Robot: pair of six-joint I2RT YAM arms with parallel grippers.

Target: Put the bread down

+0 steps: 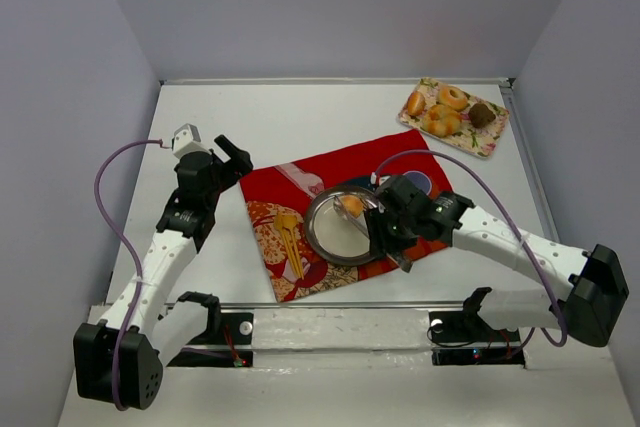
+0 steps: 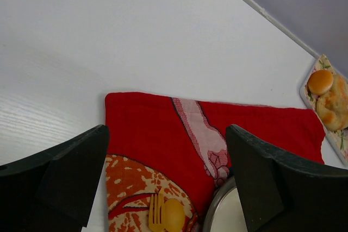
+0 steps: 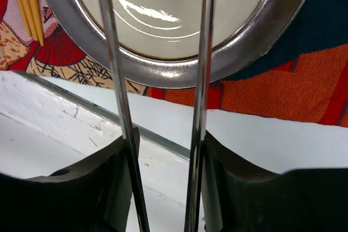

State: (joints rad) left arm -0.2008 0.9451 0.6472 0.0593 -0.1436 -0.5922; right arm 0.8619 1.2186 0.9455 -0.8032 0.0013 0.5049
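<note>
- The bread (image 1: 351, 205) sits over the far part of the silver plate (image 1: 309, 229), at the tips of the metal tongs (image 3: 204, 80) I am holding. From the top view I cannot tell whether it already rests on the plate or hangs pinched between the tips.
- My right gripper (image 3: 166, 188) is closed around both tong arms, which run out between my fingers and across the plate rim. My wrist camera cuts off before the tips, so the bun itself is hidden from that side.
- My left gripper (image 2: 168, 188) is spread wide with nothing in it, hovering near the far left corner of the red cloth (image 1: 300, 172), well apart from the plate.
- I judge the bun light and soft. It would dent under a hard squeeze, and a rounded crust could roll out from thin metal tips.
- The best hold looks like a pinch across the widest part of its sides, low on the body, with only gentle pressure.
- Because it is round, I expect it may roll on the smooth plate when freed, so a low release toward the middle seems safest.
- The plate lies on the cloth on the counter (image 1: 250, 107); a nudge from the tongs could slide it.
</note>
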